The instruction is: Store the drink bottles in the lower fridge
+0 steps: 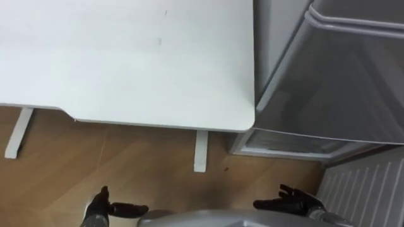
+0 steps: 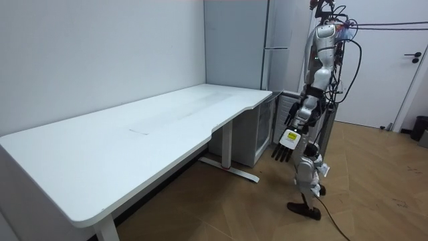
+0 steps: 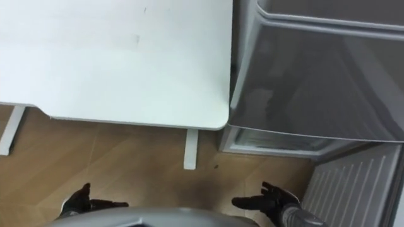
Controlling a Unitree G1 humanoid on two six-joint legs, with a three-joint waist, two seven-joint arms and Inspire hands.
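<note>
One long white table (image 1: 126, 63) and a tall grey fridge (image 2: 235, 47) stand side by side along the wall (image 2: 100, 53). The fridge is just off the table's rounded right corner, and the humanoid faces both from the wooden floor (image 1: 126, 164). Under the fridge's upper door (image 1: 341, 82) the lower fridge (image 1: 284, 144) shows a pale strip of its inside. A white ribbed panel (image 1: 363, 189) at the robot's far right looks like the inner face of its swung-out door, so the compartment appears to be open. The left hand (image 1: 104, 207) hangs low before the table's front edge, fingers loosely spread and holding nothing. The right hand (image 1: 290, 202) hangs the same way, slack and empty, below the lower fridge's opening. Where the drinks are cannot be told; neither hand carries one. The compartment lies ahead and to the robot's right, so the right hand is plainly the nearer, and any loading would likely go forward and down from that side.
</note>
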